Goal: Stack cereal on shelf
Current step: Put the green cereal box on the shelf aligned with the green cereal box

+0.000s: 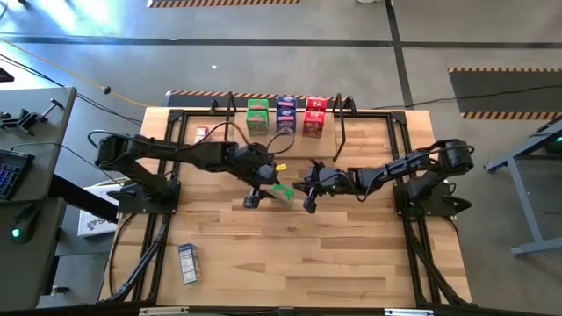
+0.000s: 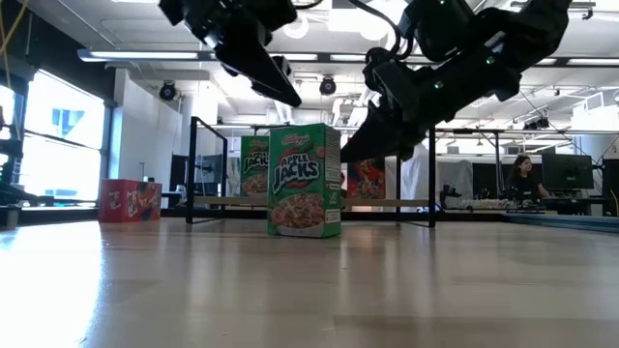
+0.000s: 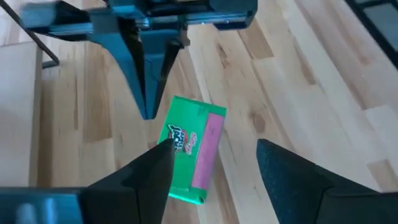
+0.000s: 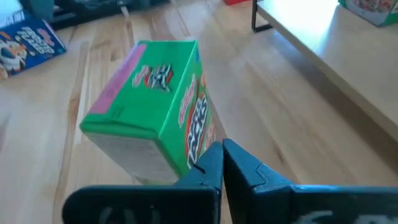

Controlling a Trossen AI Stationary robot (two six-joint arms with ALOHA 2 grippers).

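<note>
Landmark: green cereal box (image 1: 282,193), standing upright on the wooden table (image 1: 290,254) near its middle, on the near side of the shelf and apart from it. In the low view it (image 2: 305,181) is showing its printed front, base flat on the wood, nothing touching it.

Left gripper (image 1: 256,195): hanging just above the green box and to its left in the high view. Fingers are standing wide, one to each side of the box top in the left wrist view, with the box (image 3: 191,149) lying clear between them. Nothing is being held.

Right gripper (image 1: 309,198): hovering just right of the green box, raised off the table. Its fingers (image 4: 214,167) are pressed together and are gripping nothing; the box (image 4: 152,106) is sitting just beyond their tips.

Shelf (image 1: 272,136): light-wood board with black hoop frames, lying behind the green box toward the table's far edge.

On the shelf, in a row, all upright: a second green box (image 1: 257,116), a blue box (image 1: 286,114), a red box (image 1: 314,116).

Small flat box (image 1: 201,134): lying at the shelf's left end, well left of the green box; colour hard to tell.

Blue-and-white box (image 1: 188,262): lying flat on the table, well apart from the green box, toward the near left corner.
</note>
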